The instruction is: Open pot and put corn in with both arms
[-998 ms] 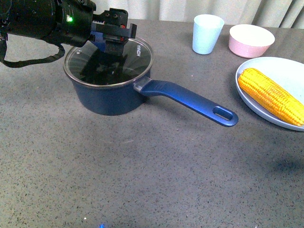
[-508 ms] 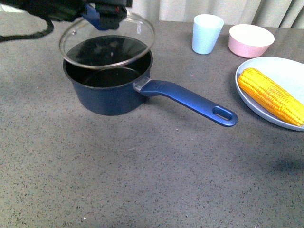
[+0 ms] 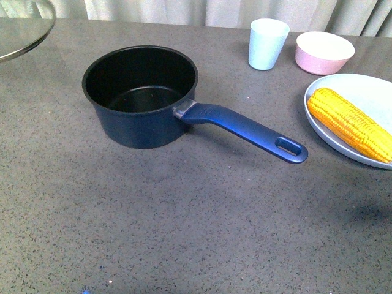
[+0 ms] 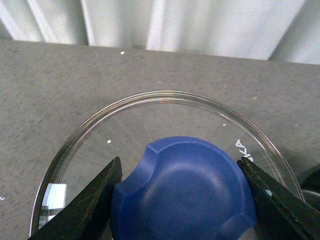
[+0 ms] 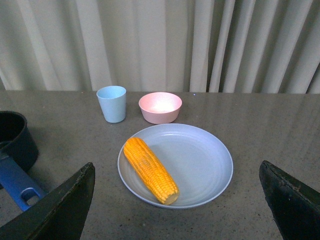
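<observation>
The dark blue pot (image 3: 139,98) stands uncovered on the grey table, black inside empty, its long handle (image 3: 245,130) pointing right and toward me. Its glass lid (image 3: 21,30) hangs at the far left edge of the front view, off the pot. My left gripper (image 4: 182,200) is shut on the lid's blue knob (image 4: 185,190), over bare table near the curtain. The yellow corn (image 3: 350,124) lies on the pale blue plate (image 3: 367,92) at the right. My right gripper (image 5: 177,200) is open, well back from the corn (image 5: 150,169) and plate (image 5: 200,160). Neither arm shows in the front view.
A pale blue cup (image 3: 267,43) and a pink bowl (image 3: 324,52) stand at the back right, beyond the plate. In the right wrist view the cup (image 5: 112,103) and bowl (image 5: 160,107) sit behind the plate, the pot (image 5: 15,140) at the side. A pale curtain hangs behind the table.
The left gripper lifted the lid off the pot and carried it up and to the left, out to the front view's corner. The pot now stands uncovered. Corn and plate have not moved.
</observation>
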Controlling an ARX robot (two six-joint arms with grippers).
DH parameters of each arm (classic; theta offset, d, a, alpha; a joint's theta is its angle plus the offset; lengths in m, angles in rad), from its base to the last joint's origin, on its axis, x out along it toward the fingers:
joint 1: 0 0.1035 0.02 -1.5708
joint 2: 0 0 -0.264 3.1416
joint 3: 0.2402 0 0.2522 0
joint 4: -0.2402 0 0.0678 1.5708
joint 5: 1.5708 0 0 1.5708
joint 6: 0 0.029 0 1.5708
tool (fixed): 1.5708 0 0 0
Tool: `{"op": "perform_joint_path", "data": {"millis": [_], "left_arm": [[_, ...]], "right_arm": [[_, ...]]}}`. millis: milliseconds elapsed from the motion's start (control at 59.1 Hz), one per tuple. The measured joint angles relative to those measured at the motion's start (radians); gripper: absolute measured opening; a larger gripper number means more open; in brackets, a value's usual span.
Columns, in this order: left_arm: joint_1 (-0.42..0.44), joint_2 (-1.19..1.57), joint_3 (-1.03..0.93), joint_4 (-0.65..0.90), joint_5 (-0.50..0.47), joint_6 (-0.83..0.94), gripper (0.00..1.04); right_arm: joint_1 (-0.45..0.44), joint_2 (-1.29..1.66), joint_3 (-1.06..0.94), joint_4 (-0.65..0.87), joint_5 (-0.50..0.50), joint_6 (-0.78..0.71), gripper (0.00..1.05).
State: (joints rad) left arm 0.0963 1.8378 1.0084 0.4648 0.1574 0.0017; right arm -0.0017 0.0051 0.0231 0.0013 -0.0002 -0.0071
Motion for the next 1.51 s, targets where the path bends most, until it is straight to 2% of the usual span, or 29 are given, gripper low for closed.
{"op": "perform_joint_path", "data": {"millis": [102, 203, 677, 1506], "left_arm": [[0.069, 0.050, -0.033, 0.043, -0.001, 0.011, 0.61], [0.082, 0.092, -0.061, 0.093, -0.001, 0.020, 0.61], [0.051, 0.215, -0.080, 0.169, -0.035, 0.032, 0.61], [0.011, 0.299, -0.097, 0.240, -0.034, 0.037, 0.61]], "right_arm": [[0.000, 0.000, 0.000, 0.000, 0.000, 0.000, 0.96], [0.000, 0.000, 0.000, 0.000, 0.000, 0.000, 0.96], [0.000, 0.000, 0.000, 0.000, 0.000, 0.000, 0.96], [0.000, 0.000, 0.000, 0.000, 0.000, 0.000, 0.96]]}}
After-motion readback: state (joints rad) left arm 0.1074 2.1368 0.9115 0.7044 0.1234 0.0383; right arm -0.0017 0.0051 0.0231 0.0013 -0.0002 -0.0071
